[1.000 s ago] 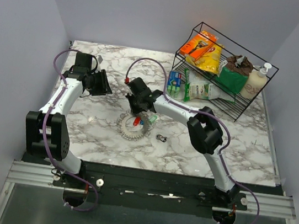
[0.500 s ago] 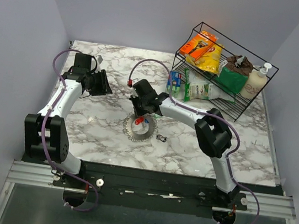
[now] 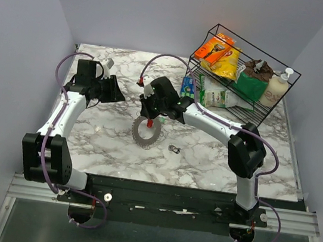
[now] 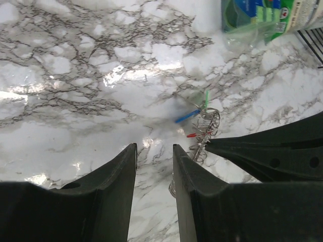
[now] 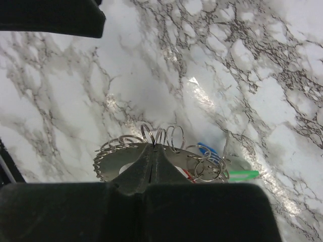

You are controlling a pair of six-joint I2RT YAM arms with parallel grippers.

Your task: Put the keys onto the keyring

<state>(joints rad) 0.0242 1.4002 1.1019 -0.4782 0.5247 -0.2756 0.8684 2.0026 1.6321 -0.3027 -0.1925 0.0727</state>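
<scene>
My right gripper (image 3: pixel 150 117) (image 5: pixel 154 146) is shut on the top edge of the keyring (image 3: pixel 146 132) (image 5: pixel 118 162). It is a toothed silver disc of keys strung with wire loops, and it hangs tilted from the jaws above the marble. Blue (image 5: pixel 207 150) and green (image 5: pixel 245 174) key heads stick out on its right side. One loose silver key (image 3: pixel 173 150) lies on the table to the right of the keyring. My left gripper (image 3: pixel 117 96) (image 4: pixel 154 149) stands open and holds nothing. It is left of the keyring, which it sees edge-on (image 4: pixel 206 132).
A black wire rack (image 3: pixel 270 121) at the back right holds snack packets and a soap bottle. Green packets (image 3: pixel 189 89) lie on the table by the rack's left end. The right gripper's dark body (image 4: pixel 275 151) fills the right of the left wrist view.
The right gripper has stayed shut on the keyring and lifted it up and back off the table. The left gripper has shifted slightly and stays open.
</scene>
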